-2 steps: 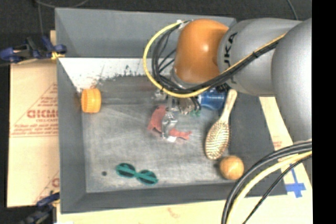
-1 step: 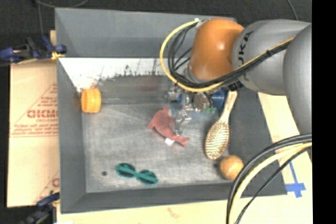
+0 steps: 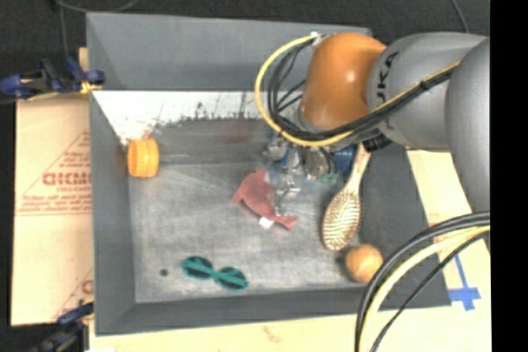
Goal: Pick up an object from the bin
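Note:
My gripper (image 3: 286, 192) reaches down in the middle of the bin, its fingertips right at the upper right edge of a crumpled red-pink cloth piece (image 3: 254, 194). Whether the cloth is between the fingers cannot be made out. A small red scrap with a white tag (image 3: 279, 221) lies just below the fingertips. To the right, a wooden hairbrush (image 3: 343, 214) lies with its handle pointing up towards the arm.
An orange cylinder (image 3: 143, 157) leans at the left wall. A green figure-eight shaped thing (image 3: 214, 272) lies near the front wall. A round orange-brown ball (image 3: 363, 263) rests in the front right corner. The arm with its orange cover and cables hangs over the bin's right half.

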`<state>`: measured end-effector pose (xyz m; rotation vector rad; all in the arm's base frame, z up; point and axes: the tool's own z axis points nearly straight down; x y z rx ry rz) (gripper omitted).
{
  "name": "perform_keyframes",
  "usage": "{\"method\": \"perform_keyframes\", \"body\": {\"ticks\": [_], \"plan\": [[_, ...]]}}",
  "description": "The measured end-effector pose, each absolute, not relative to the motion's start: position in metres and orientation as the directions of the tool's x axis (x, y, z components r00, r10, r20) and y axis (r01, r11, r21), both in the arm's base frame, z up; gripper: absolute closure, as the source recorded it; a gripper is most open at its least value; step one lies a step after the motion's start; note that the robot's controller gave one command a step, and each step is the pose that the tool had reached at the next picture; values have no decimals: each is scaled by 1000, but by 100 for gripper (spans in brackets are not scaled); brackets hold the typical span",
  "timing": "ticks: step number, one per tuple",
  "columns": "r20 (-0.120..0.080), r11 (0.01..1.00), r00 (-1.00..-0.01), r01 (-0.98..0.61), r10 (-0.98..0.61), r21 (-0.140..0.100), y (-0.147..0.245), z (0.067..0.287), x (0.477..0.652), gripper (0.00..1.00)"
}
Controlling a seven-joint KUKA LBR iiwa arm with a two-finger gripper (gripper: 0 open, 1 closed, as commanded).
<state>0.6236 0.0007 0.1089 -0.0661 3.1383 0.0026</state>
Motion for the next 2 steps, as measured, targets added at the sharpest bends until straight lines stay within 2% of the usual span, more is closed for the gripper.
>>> {"method": "perform_keyframes", "body": {"ticks": [1, 2], "plan": [[-10, 996, -996, 88, 88, 3, -3, 72, 608, 0], [-9, 991, -991, 135, 135, 2, 2, 74, 598, 100]]}}
